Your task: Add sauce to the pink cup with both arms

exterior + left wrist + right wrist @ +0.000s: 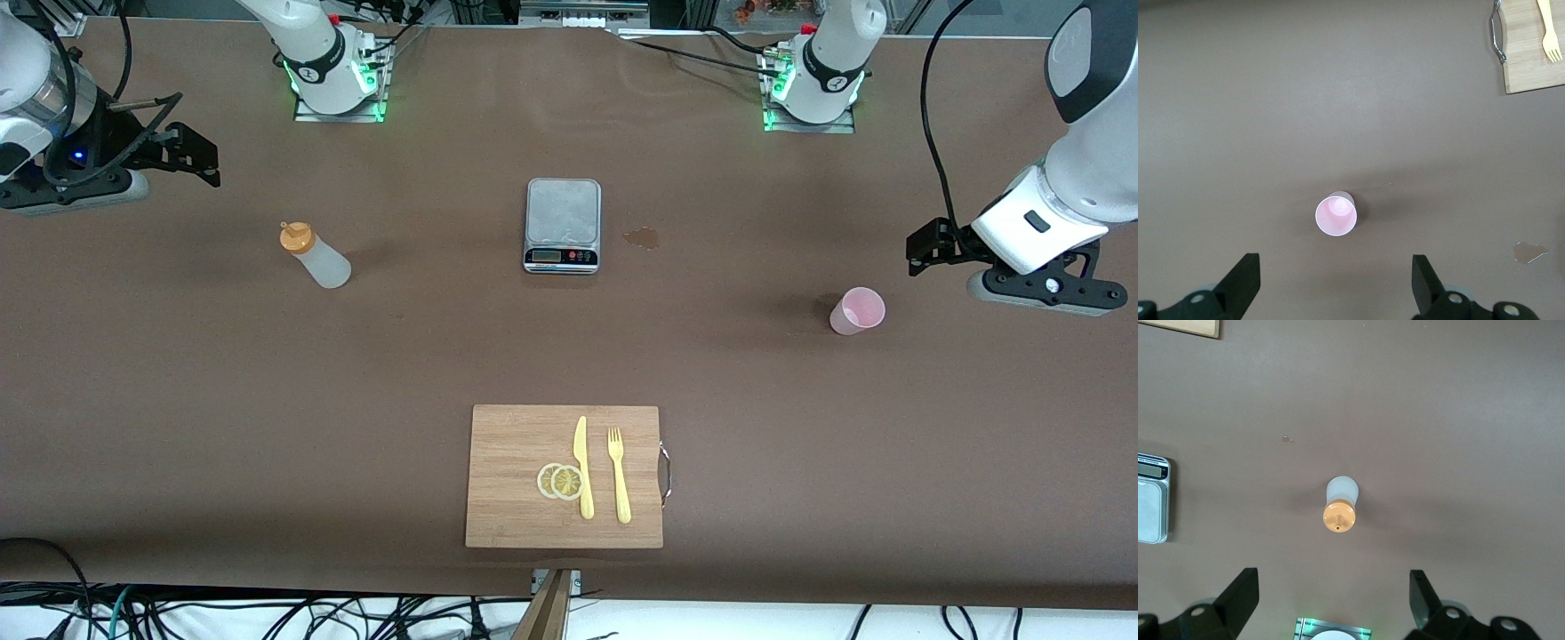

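Task status: not started. Neither task object is held, and no sauce transfer is evident.

The small translucent whitish squeeze bottle with an orange nozzle cap [316,254] stands upright on the brown table [267,400] toward the right arm's end, well apart from the grey kitchen scale [563,225] at the table's middle. Its cap is on; the fill level cannot be judged through the cloudy wall.

The small pale pink plastic cup [857,311] stands upright toward the left arm's end, mouth up. The left wrist view shows its interior pink and bare, so it appears empty.

The right gripper [191,151] hangs over the table at the right arm's end, fingers spread wide, holding nothing. The left gripper [925,244] hangs over the table near the pink cup, likewise spread wide and empty.

Remaining steps, as judged: grasp the bottle, grasp or steady the cup, bring the nozzle over the cup mouth, squeeze.

A small wet-looking stain [642,236] lies beside the scale. The wooden cutting board [507,498] carries two lemon slices [560,481], a yellow plastic knife [583,467] and a yellow plastic fork [618,475].
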`<state>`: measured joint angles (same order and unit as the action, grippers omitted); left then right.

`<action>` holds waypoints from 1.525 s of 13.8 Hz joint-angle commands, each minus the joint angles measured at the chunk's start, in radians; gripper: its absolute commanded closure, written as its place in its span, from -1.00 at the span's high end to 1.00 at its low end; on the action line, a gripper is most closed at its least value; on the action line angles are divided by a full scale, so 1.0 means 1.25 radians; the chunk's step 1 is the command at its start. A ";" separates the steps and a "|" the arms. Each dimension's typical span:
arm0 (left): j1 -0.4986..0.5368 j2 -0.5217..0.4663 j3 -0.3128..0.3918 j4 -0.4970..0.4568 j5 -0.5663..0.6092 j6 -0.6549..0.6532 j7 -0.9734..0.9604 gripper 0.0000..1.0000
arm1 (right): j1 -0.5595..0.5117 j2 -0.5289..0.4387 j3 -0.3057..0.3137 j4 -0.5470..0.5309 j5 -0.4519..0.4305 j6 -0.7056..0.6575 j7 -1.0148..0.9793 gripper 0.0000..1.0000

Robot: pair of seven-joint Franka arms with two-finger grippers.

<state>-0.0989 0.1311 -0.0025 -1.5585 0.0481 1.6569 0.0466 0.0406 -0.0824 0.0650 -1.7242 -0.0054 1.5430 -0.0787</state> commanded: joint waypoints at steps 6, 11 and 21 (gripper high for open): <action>-0.006 0.020 0.004 0.028 -0.021 -0.006 0.008 1.00 | 0.002 0.008 0.004 0.016 -0.005 -0.027 0.000 1.00; -0.004 0.020 0.004 0.028 -0.024 -0.006 0.009 1.00 | 0.003 0.008 0.006 0.015 -0.005 -0.024 0.000 1.00; 0.015 0.058 0.011 0.021 -0.056 -0.008 0.019 1.00 | 0.003 0.008 0.006 0.011 -0.004 -0.018 0.000 1.00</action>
<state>-0.0888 0.1647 0.0059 -1.5544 0.0013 1.6569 0.0467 0.0426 -0.0758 0.0692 -1.7242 -0.0054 1.5233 -0.0788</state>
